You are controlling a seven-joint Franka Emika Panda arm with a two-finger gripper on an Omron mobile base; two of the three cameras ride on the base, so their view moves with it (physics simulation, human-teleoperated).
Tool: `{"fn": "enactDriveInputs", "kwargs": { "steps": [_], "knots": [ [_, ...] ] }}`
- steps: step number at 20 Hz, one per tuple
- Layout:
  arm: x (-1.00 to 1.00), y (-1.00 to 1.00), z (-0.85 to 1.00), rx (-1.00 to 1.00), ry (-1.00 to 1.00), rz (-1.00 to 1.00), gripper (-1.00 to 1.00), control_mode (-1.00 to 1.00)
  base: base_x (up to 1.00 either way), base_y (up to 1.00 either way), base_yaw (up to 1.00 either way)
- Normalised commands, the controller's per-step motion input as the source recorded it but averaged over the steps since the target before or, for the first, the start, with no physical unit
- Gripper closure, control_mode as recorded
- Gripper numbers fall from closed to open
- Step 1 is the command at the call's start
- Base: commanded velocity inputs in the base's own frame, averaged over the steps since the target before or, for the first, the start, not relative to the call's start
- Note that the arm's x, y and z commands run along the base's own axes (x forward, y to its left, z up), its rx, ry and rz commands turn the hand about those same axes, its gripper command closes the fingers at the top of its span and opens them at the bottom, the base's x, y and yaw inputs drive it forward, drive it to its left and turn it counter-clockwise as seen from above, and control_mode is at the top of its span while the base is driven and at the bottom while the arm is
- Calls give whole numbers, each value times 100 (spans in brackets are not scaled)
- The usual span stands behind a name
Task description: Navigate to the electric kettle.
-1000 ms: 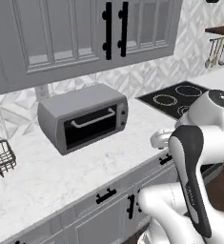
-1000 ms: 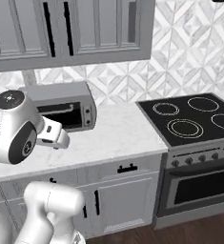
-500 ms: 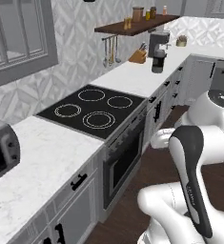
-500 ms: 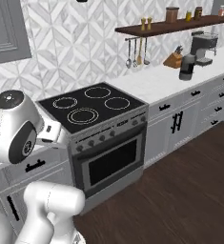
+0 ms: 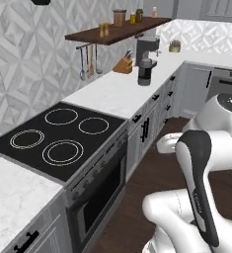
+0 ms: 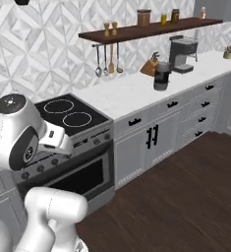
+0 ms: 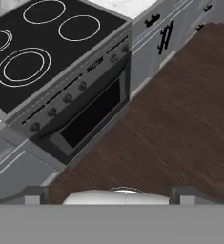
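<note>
1 electric kettle (image 5: 144, 72) far down counter (image 6: 122, 91) | part-hides coffee machine (image 6: 182, 53) | fingers (image 7: 37, 196) apart

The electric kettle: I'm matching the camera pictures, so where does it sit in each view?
Left base view: electric kettle upper middle, on the far counter, in front of the coffee machine.
Right base view: electric kettle upper right of centre, left of the coffee machine.
Hand view: stove and floor; kettle not in it.
Shared landmark: the knife block behind the kettle.
</note>
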Motion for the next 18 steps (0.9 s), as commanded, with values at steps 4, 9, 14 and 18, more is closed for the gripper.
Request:
{"fn": "enactDriveInputs", "kwargs": {
  "steps": [4, 9, 14, 18],
  "knots": [
    [0, 0, 0, 0, 0, 0, -100, 100, 87, -100, 4],
    [0, 0, 0, 0, 0, 0, -100, 100, 84, -100, 18],
    [0, 0, 0, 0, 0, 0, -100, 100, 72, -100, 38],
    [0, 0, 0, 0, 0, 0, -100, 100, 48, -100, 39]
  ]
}}
